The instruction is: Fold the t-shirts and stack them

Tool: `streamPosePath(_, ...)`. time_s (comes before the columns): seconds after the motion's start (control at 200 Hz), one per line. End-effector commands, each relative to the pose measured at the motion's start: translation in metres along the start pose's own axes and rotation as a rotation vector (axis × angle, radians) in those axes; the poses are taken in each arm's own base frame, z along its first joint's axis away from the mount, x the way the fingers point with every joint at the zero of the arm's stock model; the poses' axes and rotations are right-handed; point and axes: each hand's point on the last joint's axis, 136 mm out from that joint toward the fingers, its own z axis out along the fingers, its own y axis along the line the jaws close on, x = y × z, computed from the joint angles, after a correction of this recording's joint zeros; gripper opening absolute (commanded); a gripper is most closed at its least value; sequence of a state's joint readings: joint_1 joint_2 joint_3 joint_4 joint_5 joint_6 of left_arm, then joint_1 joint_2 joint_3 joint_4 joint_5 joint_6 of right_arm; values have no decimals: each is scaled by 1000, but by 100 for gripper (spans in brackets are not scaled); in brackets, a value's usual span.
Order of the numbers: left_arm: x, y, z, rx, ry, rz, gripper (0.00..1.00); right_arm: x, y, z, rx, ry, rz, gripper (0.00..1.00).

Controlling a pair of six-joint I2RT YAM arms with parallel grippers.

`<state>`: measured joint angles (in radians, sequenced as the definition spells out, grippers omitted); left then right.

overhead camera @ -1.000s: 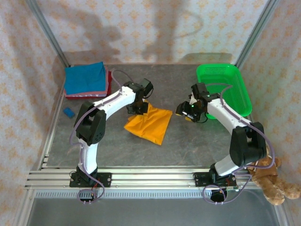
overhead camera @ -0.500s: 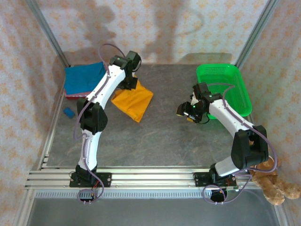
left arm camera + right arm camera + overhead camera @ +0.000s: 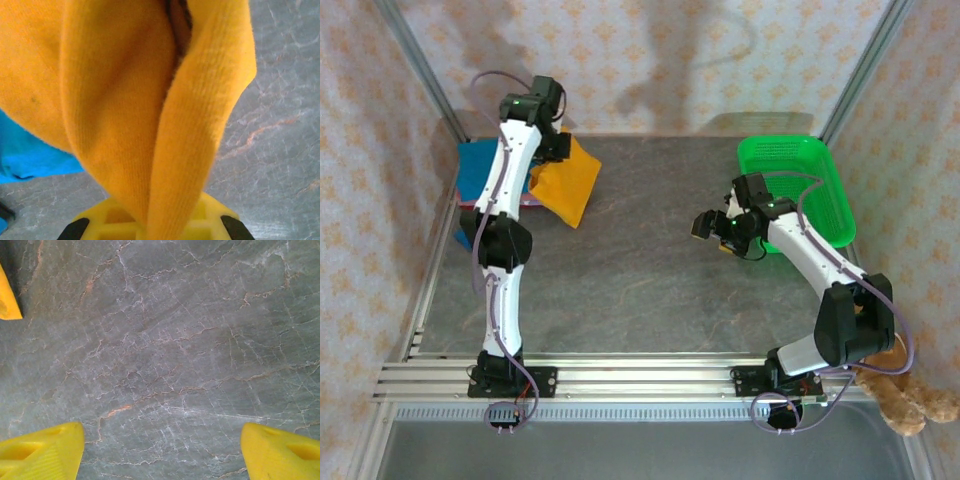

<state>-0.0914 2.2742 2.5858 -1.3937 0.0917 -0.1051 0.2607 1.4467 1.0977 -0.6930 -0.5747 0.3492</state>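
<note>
One carry | left hand (image 3: 554, 145) grips orange t-shirt (image 3: 567, 182) at blue t-shirt (image 3: 475, 168) edge, for stacking | right hand (image 3: 712, 228) open, idle

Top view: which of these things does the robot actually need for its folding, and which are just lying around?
Part of the job:
orange t-shirt, gripped by the left hand
blue t-shirt, on the far-left pile

Just lying about:
green basket
teddy bear, beside the right arm's base
</note>
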Motion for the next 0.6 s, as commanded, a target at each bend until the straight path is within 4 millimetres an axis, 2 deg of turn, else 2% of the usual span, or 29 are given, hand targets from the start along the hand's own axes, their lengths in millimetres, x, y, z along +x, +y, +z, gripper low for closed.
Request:
streamPosePath(0.0, -36, 7, -62, 112, -203, -81, 0, -10, 9, -16, 9, -26, -57, 82)
streamPosePath(0.23, -61, 4, -86, 239, -314, -91, 0, -10, 13, -23, 10, -27, -70, 85)
streamPosePath(0.596, -80, 25, -120, 291, -436, -75, 0, -10, 7, -20, 37, -18, -57, 87)
